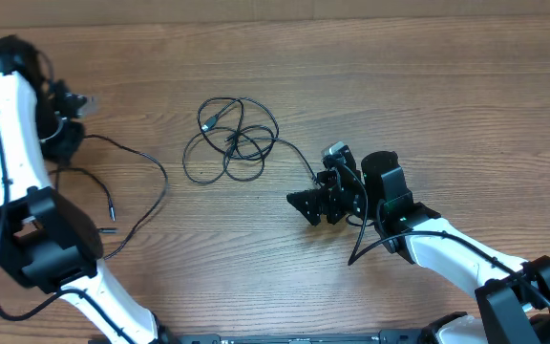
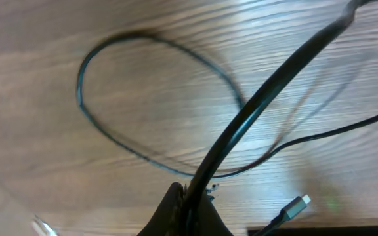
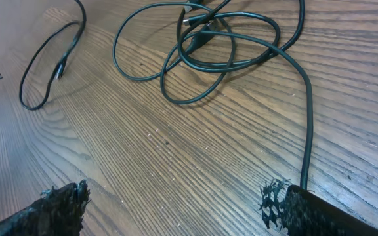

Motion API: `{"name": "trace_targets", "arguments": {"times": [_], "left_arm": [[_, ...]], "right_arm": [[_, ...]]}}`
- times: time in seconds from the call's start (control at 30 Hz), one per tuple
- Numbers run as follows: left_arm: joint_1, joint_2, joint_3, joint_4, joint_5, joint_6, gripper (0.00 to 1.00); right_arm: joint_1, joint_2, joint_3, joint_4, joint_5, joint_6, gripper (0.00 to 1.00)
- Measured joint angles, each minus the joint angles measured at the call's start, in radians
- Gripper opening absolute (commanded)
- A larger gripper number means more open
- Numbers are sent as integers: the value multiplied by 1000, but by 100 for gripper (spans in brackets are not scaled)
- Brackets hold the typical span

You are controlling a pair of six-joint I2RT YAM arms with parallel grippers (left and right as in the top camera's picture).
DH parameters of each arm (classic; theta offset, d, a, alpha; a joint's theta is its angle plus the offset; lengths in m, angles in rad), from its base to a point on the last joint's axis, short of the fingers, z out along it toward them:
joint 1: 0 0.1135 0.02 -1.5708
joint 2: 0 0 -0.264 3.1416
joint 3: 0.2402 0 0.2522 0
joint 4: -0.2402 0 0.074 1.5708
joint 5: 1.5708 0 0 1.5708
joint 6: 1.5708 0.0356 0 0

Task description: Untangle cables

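The right hand [image 3: 176,196] is hanging wide open over the counter [image 3: 176,144]. The tangled cable [image 3: 202,46] is lying beyond it, one strand running back to its right finger [image 3: 307,211]. Farther left, the left hand [image 2: 186,208] is clamping a second cable [image 2: 254,105], its loop resting on the counter.

A tangled black cable [image 1: 237,143] lies looped just ahead of the right gripper [image 1: 316,182]. A second cable [image 1: 163,178] trails loose from the left gripper [image 2: 186,210], which pinches it.

Tangled cable bundle [image 1: 232,141] mid-table [image 1: 418,67], second cable [image 1: 156,182] looping off to its left. Right gripper [image 1: 320,182] just right of the bundle, left gripper [image 1: 76,103] far left.
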Motion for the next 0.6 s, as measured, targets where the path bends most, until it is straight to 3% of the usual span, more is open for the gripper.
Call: {"name": "trace_targets", "arguments": {"times": [0.27,0.6], "left_arm": [[159,0,-37,61,65,-3,4],[195,-3,-324,255,60,-1,4]], "right_arm": [[0,0,0,1,0,0,95],[0,0,0,2,0,0,97]]}}
